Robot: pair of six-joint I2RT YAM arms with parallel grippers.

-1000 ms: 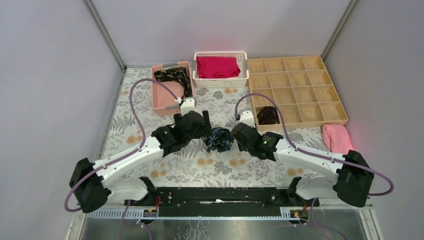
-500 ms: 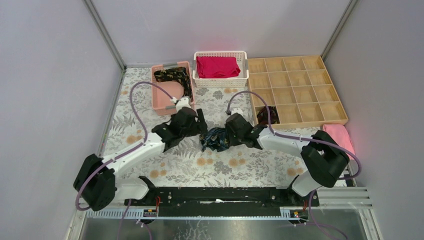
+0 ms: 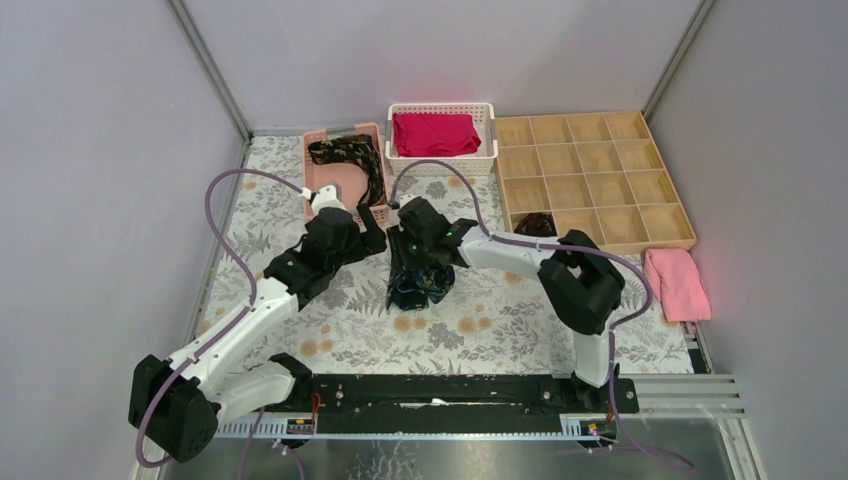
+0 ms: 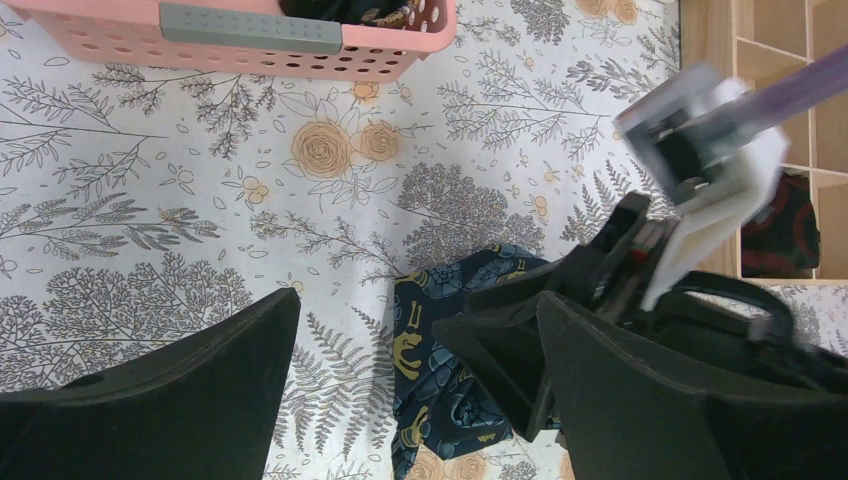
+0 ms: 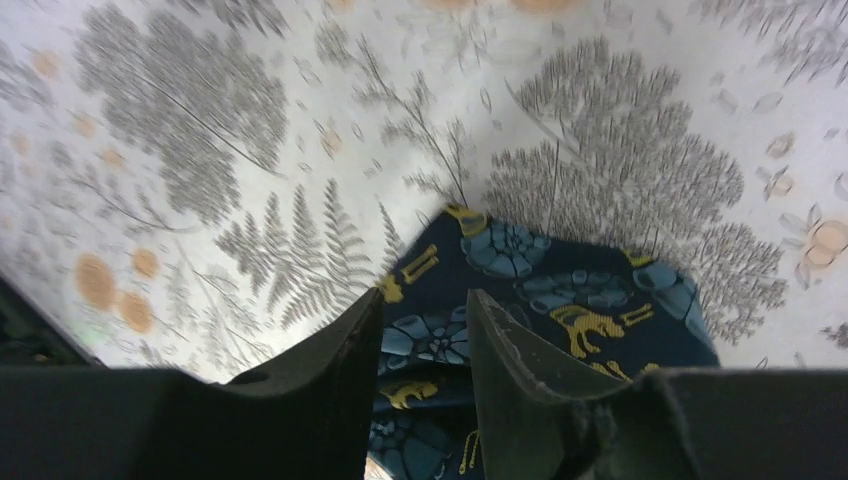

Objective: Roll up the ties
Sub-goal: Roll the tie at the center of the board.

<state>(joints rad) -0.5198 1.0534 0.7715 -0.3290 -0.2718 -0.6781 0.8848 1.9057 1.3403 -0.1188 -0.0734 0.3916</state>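
both arms have swung toward 9 to 10 o'clock since a second ago, and the right gripper [image 3: 412, 243] has crossed from 3 o'clock of the blue tie [image 3: 418, 285] to its 12 o'clock end. that tie has gone along with it: it was a tight bundle and is still bunched up on the table [image 3: 500, 310], a little further toward 9 o'clock. in the right wrist view the fingers [image 5: 330, 370] stand close together, opening above the tie and holding nothing. the left gripper [image 3: 372, 236] is spread wide and holds nothing, just at 9 o'clock of the right one and beside the near end of the pink basket [image 3: 345, 178]. a gold tie [image 3: 352, 152] lies loose in that basket at 11 o'clock. a coiled tie [image 3: 535, 222] sits in a near cell of the tray [image 3: 600, 160] at 2 o'clock. a red cloth [image 3: 435, 133] fills the white basket [image 3: 440, 165] at 12 o'clock, and a towel [image 3: 676, 282] lies at 3 o'clock.
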